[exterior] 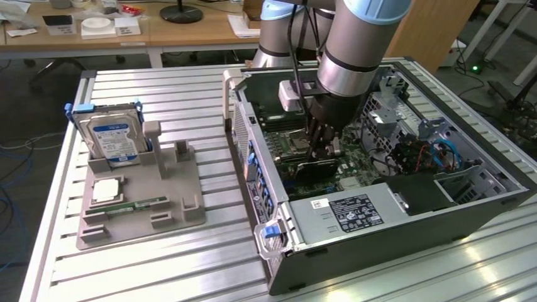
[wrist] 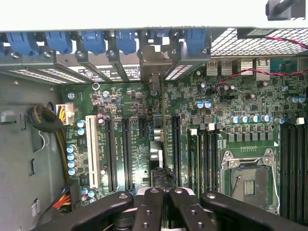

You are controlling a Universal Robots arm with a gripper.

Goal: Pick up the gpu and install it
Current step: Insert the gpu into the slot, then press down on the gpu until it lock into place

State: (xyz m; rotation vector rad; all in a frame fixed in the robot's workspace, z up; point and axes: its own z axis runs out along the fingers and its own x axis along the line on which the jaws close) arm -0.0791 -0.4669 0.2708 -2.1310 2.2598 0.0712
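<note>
My gripper (exterior: 323,153) reaches down into the open computer case (exterior: 251,145), shut on the gpu (exterior: 314,171), a dark flat card standing on edge over the green motherboard (exterior: 281,123). In the wrist view the gpu (wrist: 156,149) shows edge-on as a thin strip running away from my gripper (wrist: 161,190). It lies between two long black expansion slots (wrist: 126,154). Its silvery end bracket (wrist: 153,60) meets the rear slot openings among the blue clips (wrist: 126,41). Whether the card's edge sits in a slot is hidden.
Left of the case, a grey fixture (exterior: 168,189) holds the silver hard drive (exterior: 113,138), a green memory stick (exterior: 138,204) and a square chip (exterior: 107,189). Inside the case are the power supply (exterior: 348,211), the drive cage with cables (exterior: 419,154) and the CPU socket (wrist: 248,175).
</note>
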